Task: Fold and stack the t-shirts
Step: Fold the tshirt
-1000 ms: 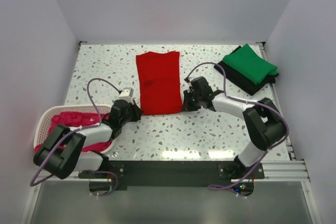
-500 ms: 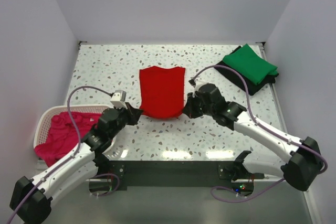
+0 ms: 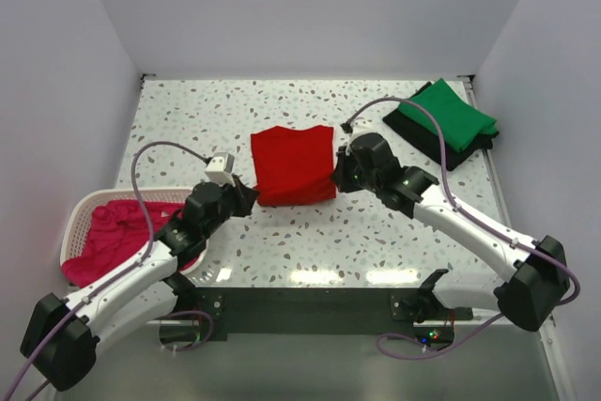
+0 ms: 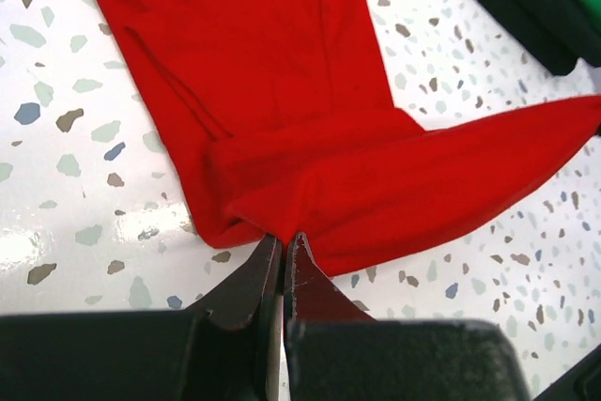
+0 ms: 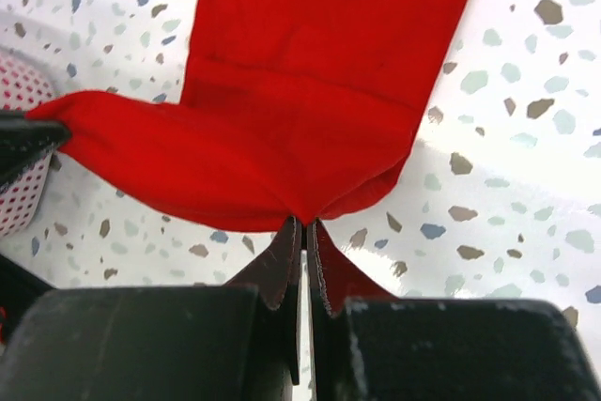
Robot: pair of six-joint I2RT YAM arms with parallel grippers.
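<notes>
The red t-shirt (image 3: 293,164) lies at the middle of the table (image 3: 188,119), folded into a roughly square shape. Its far portion rests flat on the surface. Its near end is raised off the table and stretched left to right between the two grippers, and the cloth sags slightly between them. The left gripper (image 3: 250,198) is clamped on the near-left corner of this shirt, jaws pressed together on the cloth. The right gripper (image 3: 338,178) is clamped likewise on the near-right corner. Both grippers point toward the far side, level with each other. The green t-shirt (image 3: 449,115) lies folded on top of the folded black t-shirt (image 3: 423,135) at the far-right corner of the table, with the long axis of the stack running diagonally from far-left to near-right. The magenta-pink t-shirt (image 3: 113,232) lies crumpled inside the white basket (image 3: 80,208) at the near-left edge.
</notes>
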